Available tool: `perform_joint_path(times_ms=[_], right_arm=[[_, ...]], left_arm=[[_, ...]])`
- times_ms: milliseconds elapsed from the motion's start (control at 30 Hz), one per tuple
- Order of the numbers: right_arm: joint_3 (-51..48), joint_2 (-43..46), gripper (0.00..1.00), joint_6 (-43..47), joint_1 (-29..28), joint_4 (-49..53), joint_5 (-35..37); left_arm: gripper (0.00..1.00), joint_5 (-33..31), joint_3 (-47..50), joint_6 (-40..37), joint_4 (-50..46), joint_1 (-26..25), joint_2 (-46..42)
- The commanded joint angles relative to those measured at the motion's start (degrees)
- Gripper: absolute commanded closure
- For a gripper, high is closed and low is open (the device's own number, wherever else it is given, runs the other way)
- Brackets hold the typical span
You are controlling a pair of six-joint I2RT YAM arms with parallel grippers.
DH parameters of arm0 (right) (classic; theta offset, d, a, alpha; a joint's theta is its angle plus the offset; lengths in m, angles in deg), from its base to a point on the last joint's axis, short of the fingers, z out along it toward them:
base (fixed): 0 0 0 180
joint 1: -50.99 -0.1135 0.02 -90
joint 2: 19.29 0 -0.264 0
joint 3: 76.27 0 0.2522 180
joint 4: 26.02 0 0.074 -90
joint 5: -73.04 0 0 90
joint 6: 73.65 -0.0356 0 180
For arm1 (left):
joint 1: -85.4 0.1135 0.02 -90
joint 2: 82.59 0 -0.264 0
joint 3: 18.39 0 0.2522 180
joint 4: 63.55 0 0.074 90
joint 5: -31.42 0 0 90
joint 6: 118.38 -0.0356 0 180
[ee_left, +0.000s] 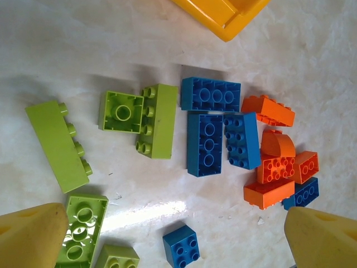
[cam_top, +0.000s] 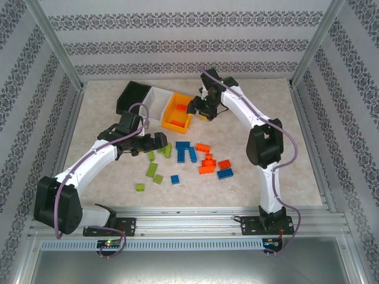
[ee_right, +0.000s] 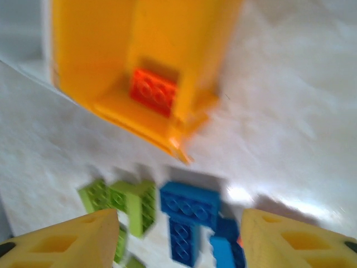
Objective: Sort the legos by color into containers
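Progress: early, in my judgement; most of the sorting is left to do.
Left to sort: green bricks [cam_top: 153, 168], blue bricks [cam_top: 186, 151] and orange-red bricks [cam_top: 207, 164], well over a dozen in all, loose on the table [cam_top: 284, 148].
Nearest lot: a few green bricks and one small blue brick [ee_left: 182, 248], at 6 to 7 o'clock of the heap, toward the arm bases.
Middle lot: blue bricks at the centre. Orange-red bricks are packed close at their 4 o'clock, green bricks at their 8 to 9 o'clock.
Left gripper [ee_left: 177, 237]: jaws wide, holding nothing; it hangs over the heap's 9 o'clock side.
Bricks to left gripper: in its wrist view the small blue brick lies between the fingertips at 6 o'clock. A green pair is at 11 o'clock, three blue bricks are at the centre, and the orange-red cluster is at 3 to 4 o'clock. None touches a finger.
Bins: black bin [cam_top: 131, 94], white bin [cam_top: 155, 100] and yellow bin [cam_top: 167, 112], in a row beyond the heap at 11 to 12 o'clock.
Done: two stored bricks [ee_right: 153, 92], orange-red, lying in the yellow bin. No brick can be made out in the black bin or the white bin.
Right gripper [ee_right: 179, 237]: jaws wide, holding nothing; at 3 o'clock of the yellow bin. Its wrist view is blurred.
One stored brick to right gripper: at 11 to 12 o'clock ahead of the fingertips, well apart.
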Motion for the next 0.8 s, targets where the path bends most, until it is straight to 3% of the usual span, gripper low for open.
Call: perform_joint_path(times_ms=[0,300,533,767], right_arm=[[-9.08,9.03,0.36,4.15,1.43,4.48,5.88],[-36.3,23.66,0.33,2.18,5.37,0.24,6.63],[-44.41,24.76,0.36,1.72,3.98,-2.04,6.73],[-46.14,21.26,0.36,2.64,0.26,-2.94,9.44]], left_arm=[[0.0,1.81,-1.62,-0.48,0.5,0.63,1.21],[0.0,4.11,-2.74,-0.55,2.41,0.65,4.15],[0.0,4.27,-2.94,-1.69,1.69,0.59,4.36],[0.0,2.78,-2.45,-3.59,-0.62,0.71,2.86]])
